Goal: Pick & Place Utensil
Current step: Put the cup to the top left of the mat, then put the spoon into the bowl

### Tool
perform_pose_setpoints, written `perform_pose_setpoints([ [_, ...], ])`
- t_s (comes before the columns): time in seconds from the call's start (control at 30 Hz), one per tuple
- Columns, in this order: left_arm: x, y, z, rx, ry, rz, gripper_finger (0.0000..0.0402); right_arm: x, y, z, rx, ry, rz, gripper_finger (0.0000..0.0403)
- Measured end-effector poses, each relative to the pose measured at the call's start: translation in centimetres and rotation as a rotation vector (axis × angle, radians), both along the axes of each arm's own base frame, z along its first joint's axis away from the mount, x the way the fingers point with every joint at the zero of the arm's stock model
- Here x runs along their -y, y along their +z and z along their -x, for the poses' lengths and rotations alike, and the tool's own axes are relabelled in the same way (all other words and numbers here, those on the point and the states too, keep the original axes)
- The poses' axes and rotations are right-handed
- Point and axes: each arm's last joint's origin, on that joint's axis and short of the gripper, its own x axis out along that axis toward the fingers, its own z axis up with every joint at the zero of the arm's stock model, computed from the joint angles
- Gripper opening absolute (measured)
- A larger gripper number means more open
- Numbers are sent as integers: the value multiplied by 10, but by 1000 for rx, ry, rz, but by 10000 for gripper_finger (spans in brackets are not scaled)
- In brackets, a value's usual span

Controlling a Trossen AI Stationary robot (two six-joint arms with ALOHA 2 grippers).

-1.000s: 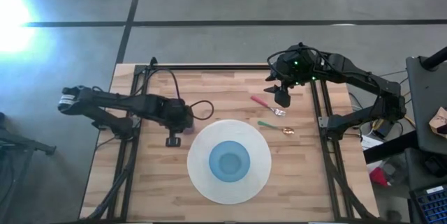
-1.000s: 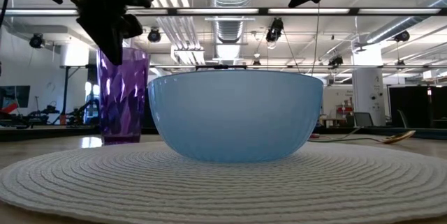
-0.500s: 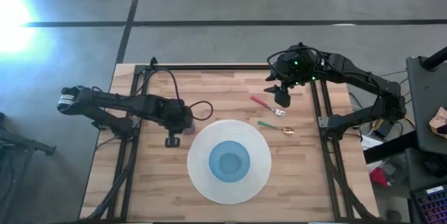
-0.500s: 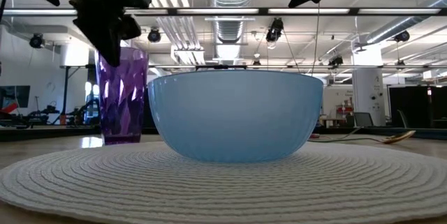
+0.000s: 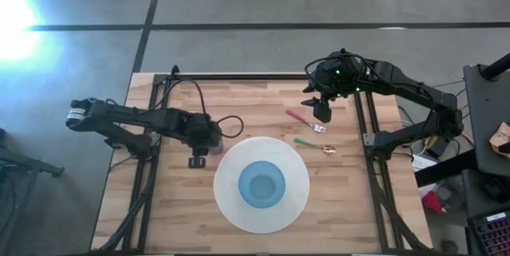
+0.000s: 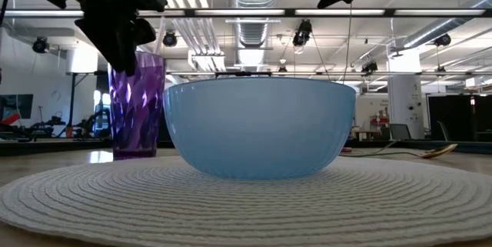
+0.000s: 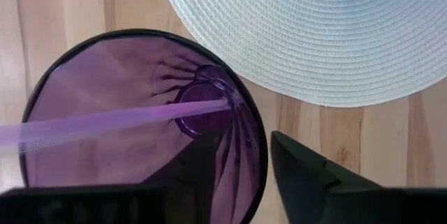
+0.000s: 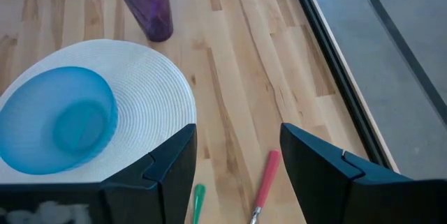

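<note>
**Purple utensil in the cup, two more on the table**

Wooden slat tabletop (image 5: 255, 100), grey concrete floor around it, open lab with ceiling lights behind.

Purple utensil (image 7: 105, 121): sits inside the purple cup (image 7: 140, 112), slanting from the cup's bottom up past its rim. Looks like one placement done. Cup stands upright on the bare wood just beside the white woven placemat (image 5: 231, 208), not on it. Blue bowl (image 5: 262, 185) sits centred on the mat, nothing visible in it.

Left gripper (image 7: 241, 165) hangs right over the cup's rim, one finger inside the rim line, the other outside it toward the mat. Jaws stand apart with nothing between them, so it reads as let go; the utensil isn't touched by either finger as far as I can see.

Remaining: pink-handled utensil (image 5: 301, 118) and green-handled utensil (image 5: 307, 142) lie flat on the wood, between the mat and the right-hand rail, near each other but not touching. Green one ends in a gold-coloured spoon head.

Right gripper (image 8: 237, 161) hovers above those two, closest to the pink one, fingers part open and empty. Not down at table level.

My read: roughly one of three done, assuming all go in the cup. Next likely pick is the pink one by the right arm.
</note>
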Motion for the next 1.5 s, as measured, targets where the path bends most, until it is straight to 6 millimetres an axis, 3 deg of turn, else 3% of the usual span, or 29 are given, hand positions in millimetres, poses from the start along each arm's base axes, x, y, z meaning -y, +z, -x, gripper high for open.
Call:
perform_pose_setpoints([
  [0.33, 0, 3, 0, -2, 0, 0, 210, 0, 0, 0, 0, 0, 0, 201],
  [0.7, 0, 33, 3, 4, -39, -14, 214, 0, 0, 0, -3, 0, -1, 201],
  [1.0, 0, 70, 8, 34, -98, -36, 214, 0, -2, 1, -15, -4, -9, 201],
  [1.27, 0, 98, 21, 152, -122, -43, 214, 0, -31, -1, -104, -47, -79, 201],
  [1.5, 8, 88, 23, 338, -182, 39, 214, -2, -70, 4, -260, -65, -145, 201],
])
